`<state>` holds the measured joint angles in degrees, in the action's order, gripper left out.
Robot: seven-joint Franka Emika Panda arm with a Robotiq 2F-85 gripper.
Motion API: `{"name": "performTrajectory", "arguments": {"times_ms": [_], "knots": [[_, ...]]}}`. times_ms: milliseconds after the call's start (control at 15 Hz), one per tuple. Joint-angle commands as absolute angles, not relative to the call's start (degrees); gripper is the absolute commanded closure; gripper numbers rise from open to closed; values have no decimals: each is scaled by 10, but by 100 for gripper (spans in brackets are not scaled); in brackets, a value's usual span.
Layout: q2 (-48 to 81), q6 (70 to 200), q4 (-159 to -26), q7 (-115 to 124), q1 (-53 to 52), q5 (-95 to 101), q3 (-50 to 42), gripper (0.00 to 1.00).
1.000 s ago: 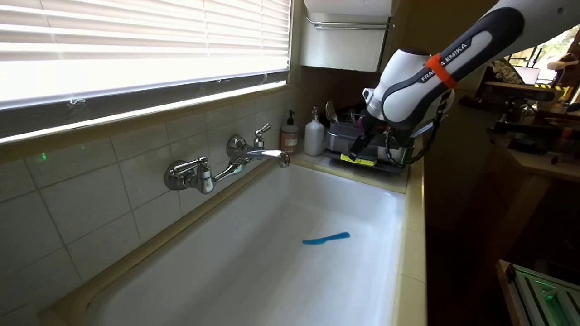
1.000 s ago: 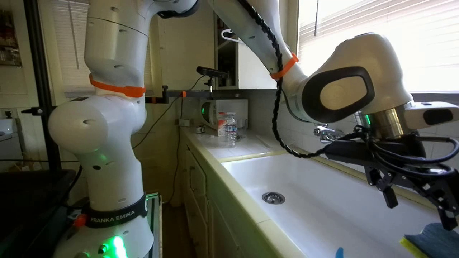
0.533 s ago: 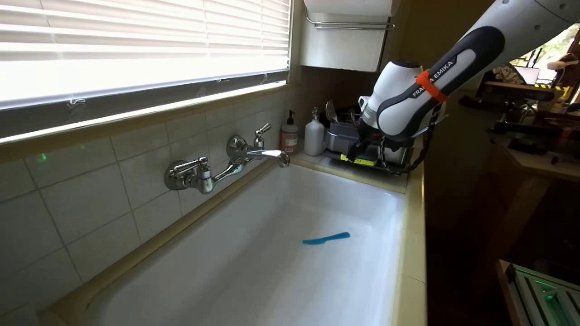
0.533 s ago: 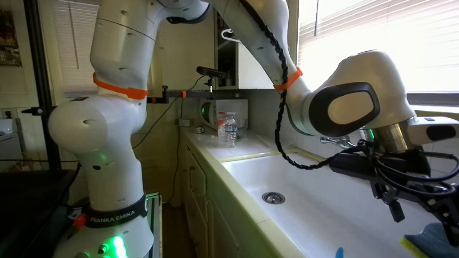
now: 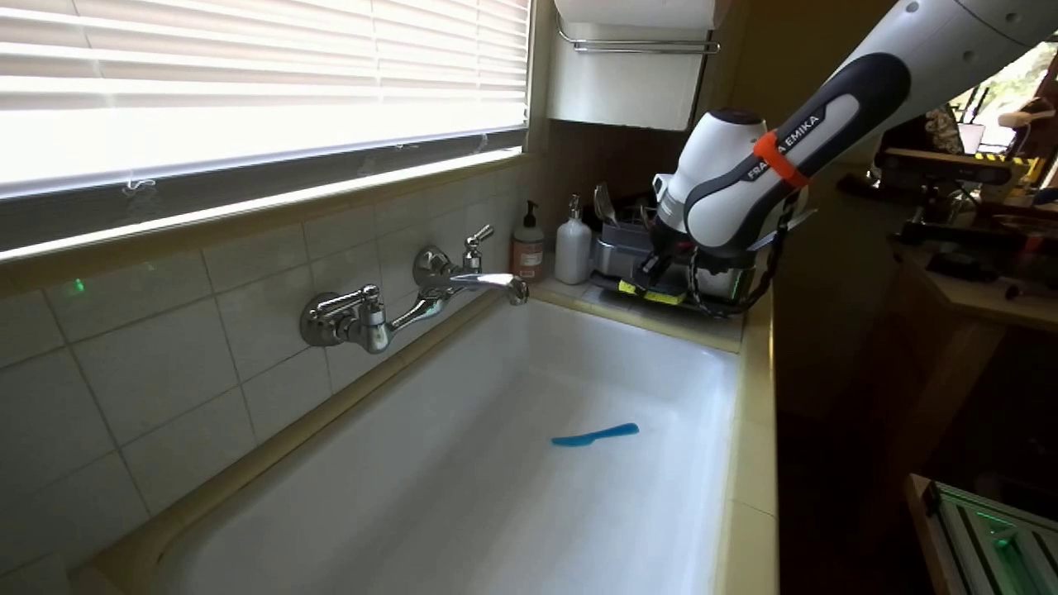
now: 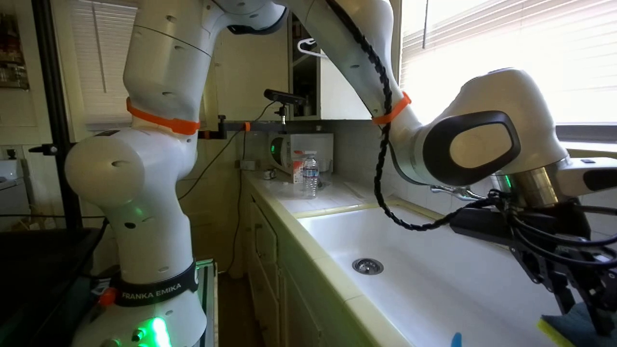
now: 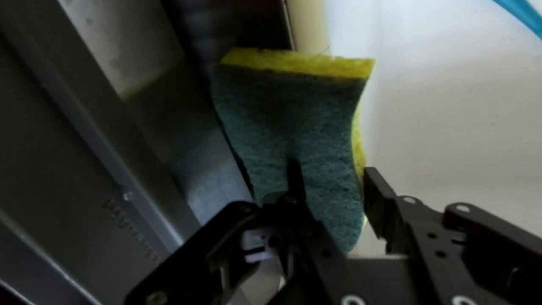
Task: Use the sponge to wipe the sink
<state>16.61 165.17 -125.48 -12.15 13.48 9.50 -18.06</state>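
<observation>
Yellow-and-green rectangular sponge (image 7: 275,114) is up at the tiled ledge (image 5: 707,325) beside the long white sink (image 5: 463,471). Black gripper (image 7: 333,169), jaws partway together over it, can't tell if biting. Should be light, squishy; pinch mid-length.

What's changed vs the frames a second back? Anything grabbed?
The gripper came down to the sponge, and its fingers drew closer together; in the wrist view part of the sponge shows between them. Firm hold or not: can't tell. The sponge shows no clear shift. Unchanged: blue utensil lying in the sink, faucet, white pump bottle.
</observation>
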Motion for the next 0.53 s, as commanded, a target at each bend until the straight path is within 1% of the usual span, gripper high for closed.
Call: {"name": "performTrajectory", "arguments": {"times_ms": [0, 67, 200, 267, 333, 400, 467], "knots": [[177, 1664, -1244, -97, 137, 110, -183, 92], [177, 1663, -1242, -95, 138, 110, -183, 100], [177, 1663, -1240, -93, 138, 110, -183, 100], [178, 1661, -1238, -90, 137, 113, -185, 98], [180, 1662, -1237, -85, 135, 116, -189, 67], [179, 1660, -1237, -84, 136, 116, -188, 67], [179, 1661, -1237, -79, 134, 120, -190, 62]]}}
